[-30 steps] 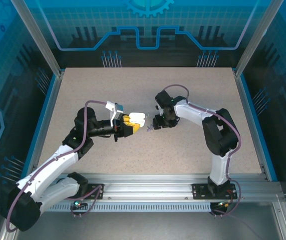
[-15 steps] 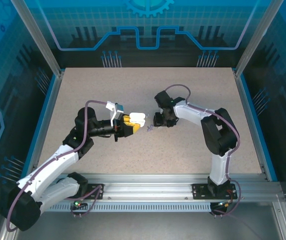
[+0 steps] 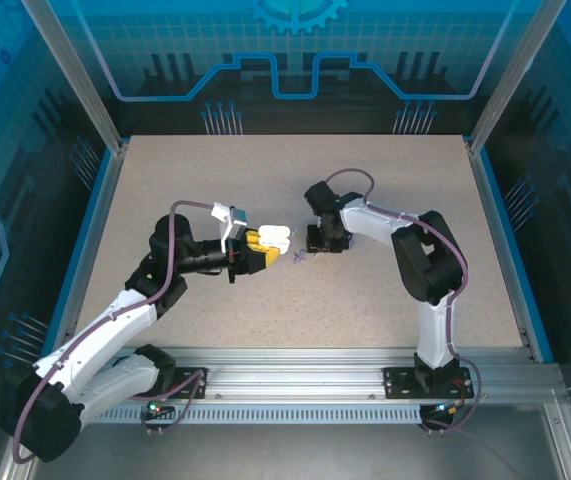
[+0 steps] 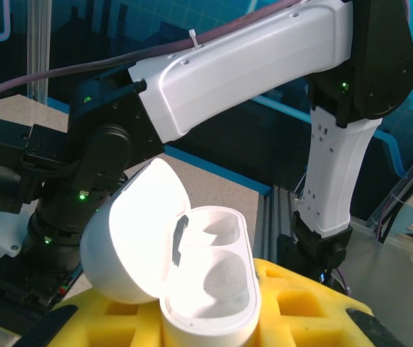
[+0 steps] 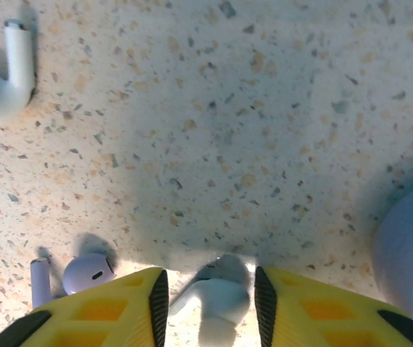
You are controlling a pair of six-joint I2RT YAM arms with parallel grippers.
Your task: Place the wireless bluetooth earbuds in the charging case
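Now the left gripper (image 3: 263, 250) is clamping the charging case (image 4: 210, 289) between its yellow fingers. The lid is tipped back and both empty wells are facing up, probably so a bud can drop straight in. The right gripper (image 5: 210, 278) is pressing down at the table (image 5: 264, 144), its fingers straddling one earbud (image 5: 217, 307); I cannot tell whether they are pinching it. A white earbud (image 5: 0, 87) and a lavender earbud (image 5: 87, 273) are lying loose nearby.
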